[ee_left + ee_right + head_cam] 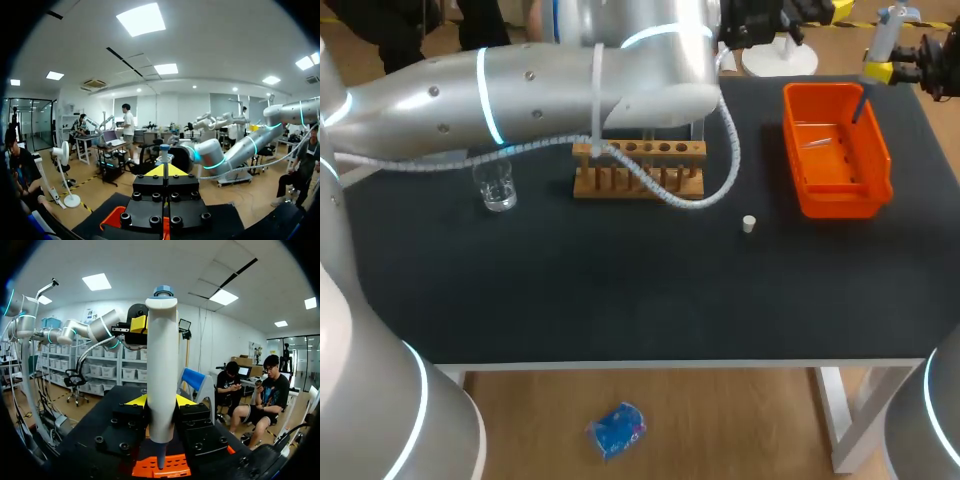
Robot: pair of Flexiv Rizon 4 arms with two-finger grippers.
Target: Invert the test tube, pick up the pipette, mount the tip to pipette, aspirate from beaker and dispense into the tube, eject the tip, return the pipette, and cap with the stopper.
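Note:
My right gripper (878,72) is shut on the white pipette (886,30) and holds it upright above the far end of the orange bin (880,190). In the right wrist view the pipette (162,365) stands between the yellow fingertips (134,400), its lower end over the bin (142,471). My left gripper (838,10) is shut and empty, level with the pipette's top (164,149), just to its left. A wooden rack (640,175) holds a test tube (598,120). The glass beaker (497,187) stands left of the rack. A small white stopper (748,223) lies on the mat.
The left arm's silver forearm (520,85) and its white cable (720,180) hang over the rack and the table's far middle. Clear tips (820,135) lie inside the orange bin. The black mat (620,290) covers the table, whose front edge runs across the near side.

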